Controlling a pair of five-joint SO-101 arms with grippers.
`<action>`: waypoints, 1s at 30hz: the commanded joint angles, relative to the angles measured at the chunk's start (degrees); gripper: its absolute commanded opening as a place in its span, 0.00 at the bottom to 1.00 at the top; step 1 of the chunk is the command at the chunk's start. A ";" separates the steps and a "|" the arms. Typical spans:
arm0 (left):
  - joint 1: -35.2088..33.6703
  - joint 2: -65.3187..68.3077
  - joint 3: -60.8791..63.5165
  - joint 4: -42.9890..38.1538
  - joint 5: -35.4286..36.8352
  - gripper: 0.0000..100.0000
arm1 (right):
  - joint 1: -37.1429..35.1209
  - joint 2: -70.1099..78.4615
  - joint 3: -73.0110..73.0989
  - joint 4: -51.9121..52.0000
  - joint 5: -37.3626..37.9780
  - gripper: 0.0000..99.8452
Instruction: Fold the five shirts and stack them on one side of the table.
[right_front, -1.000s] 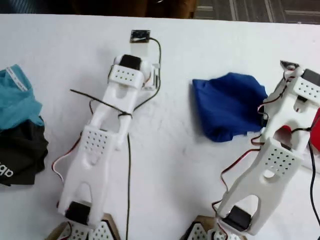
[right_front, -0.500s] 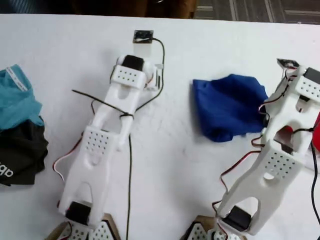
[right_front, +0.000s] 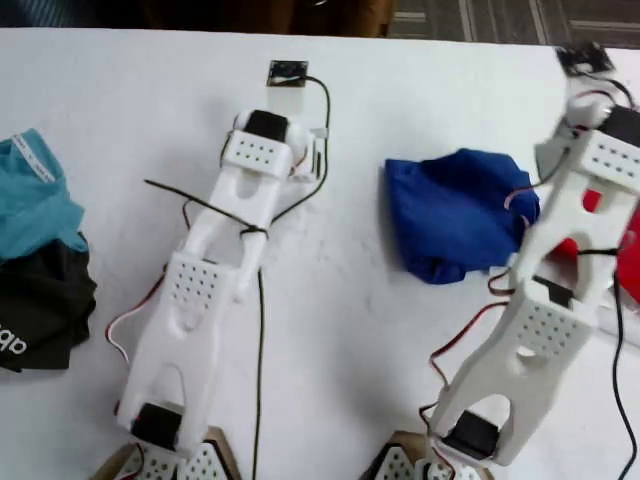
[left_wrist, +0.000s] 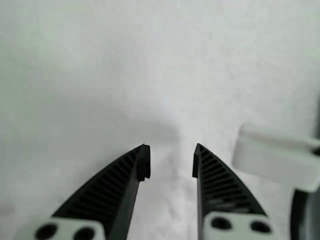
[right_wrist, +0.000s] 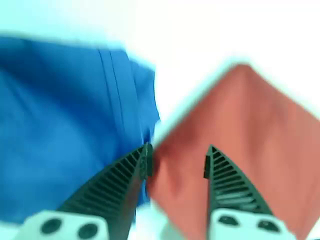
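Right tool (right_wrist: 177, 160) above red shirt (right_wrist: 240, 130), high view's right edge
Spread apart, likely readying a grab; left tool (left_wrist: 170, 162) apart, empty.

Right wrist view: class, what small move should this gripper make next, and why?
Probably move the right gripper left toward the blue shirt, away from the red shirt. Its jaws stand open over that shirt's edge, right beside the blue shirt, and hold nothing yet.
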 joint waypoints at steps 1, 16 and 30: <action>0.79 -0.79 -2.15 0.18 -0.35 0.17 | -3.21 4.53 -7.65 -4.26 0.44 0.18; 1.76 -0.70 -1.71 0.26 -2.29 0.17 | -7.96 25.71 -19.78 -6.02 0.44 0.15; 1.76 -0.70 -1.80 0.35 -2.29 0.17 | -4.70 25.63 -25.67 -6.55 0.35 0.02</action>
